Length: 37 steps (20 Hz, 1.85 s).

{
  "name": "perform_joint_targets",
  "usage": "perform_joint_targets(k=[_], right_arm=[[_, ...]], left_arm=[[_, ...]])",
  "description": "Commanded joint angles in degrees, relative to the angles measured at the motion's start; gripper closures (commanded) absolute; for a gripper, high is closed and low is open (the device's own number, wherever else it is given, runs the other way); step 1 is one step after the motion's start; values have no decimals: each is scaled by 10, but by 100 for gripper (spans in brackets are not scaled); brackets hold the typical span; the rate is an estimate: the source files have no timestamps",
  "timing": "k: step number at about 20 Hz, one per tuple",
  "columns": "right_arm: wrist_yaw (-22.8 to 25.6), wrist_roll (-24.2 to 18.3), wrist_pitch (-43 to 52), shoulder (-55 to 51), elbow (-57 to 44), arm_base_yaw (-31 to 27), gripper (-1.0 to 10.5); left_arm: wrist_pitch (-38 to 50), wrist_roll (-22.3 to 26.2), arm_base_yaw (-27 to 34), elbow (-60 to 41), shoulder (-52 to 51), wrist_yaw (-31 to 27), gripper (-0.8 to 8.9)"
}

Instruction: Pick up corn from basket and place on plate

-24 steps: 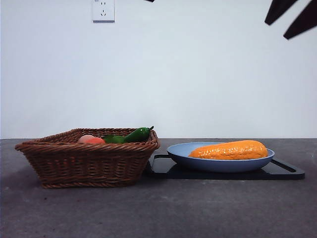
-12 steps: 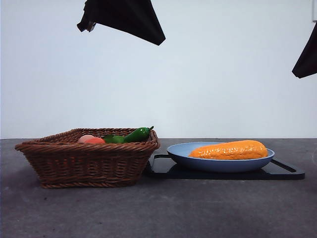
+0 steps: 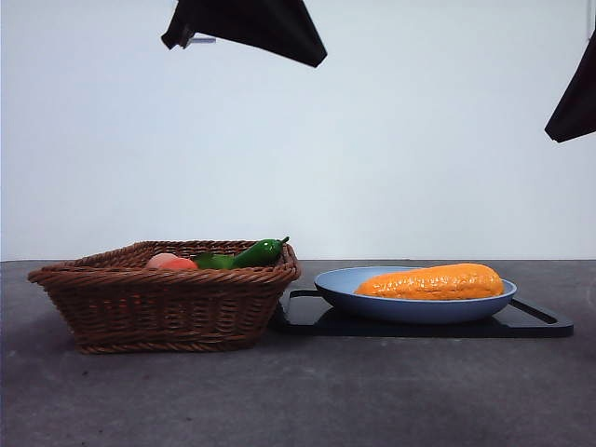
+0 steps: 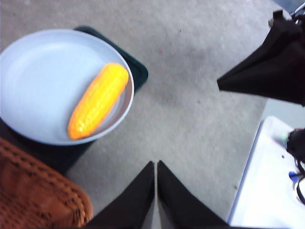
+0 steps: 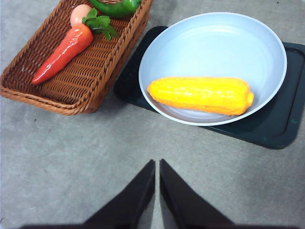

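With the corn (image 5: 200, 95) already resting on the plate (image 5: 214, 33), both closed, empty grippers (image 4: 156, 167) (image 5: 157, 164) had moved down a little.

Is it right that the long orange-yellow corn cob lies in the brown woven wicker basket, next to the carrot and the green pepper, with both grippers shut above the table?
Not quite. The long orange-yellow corn cob lies on the round light-blue plate, not in the brown woven wicker basket; the right wrist view shows it. The carrot and green pepper are in the basket, and the left gripper and right gripper are shut above the table.
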Motion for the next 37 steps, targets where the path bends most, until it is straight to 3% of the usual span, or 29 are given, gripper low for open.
perform_joint_targets(k=[1, 4, 8, 14, 17, 21, 28, 37], right_arm=[[1, 9, 6, 3, 3, 3, 945], [1, 9, 6, 3, 3, 3, 945], [1, 9, 6, 3, 3, 3, 945], [1, 9, 6, 3, 3, 3, 945], [1, 9, 6, 3, 3, 3, 945], [1, 9, 6, 3, 3, 3, 945], [1, 9, 6, 3, 3, 3, 945], [1, 9, 6, 3, 3, 3, 945]], left_arm=[[22, 5, -4, 7, 7, 1, 806], [39, 48, 19, 7, -7, -22, 806], [56, 92, 96, -21, -86, -58, 806], [236, 92, 274, -219, -315, -58, 806], [237, 93, 358, -306, -424, -60, 806], [238, 93, 421, -427, -554, -63, 806], [227, 83, 443, -601, -711, -90, 806], [177, 70, 444, -670, -771, -90, 806]])
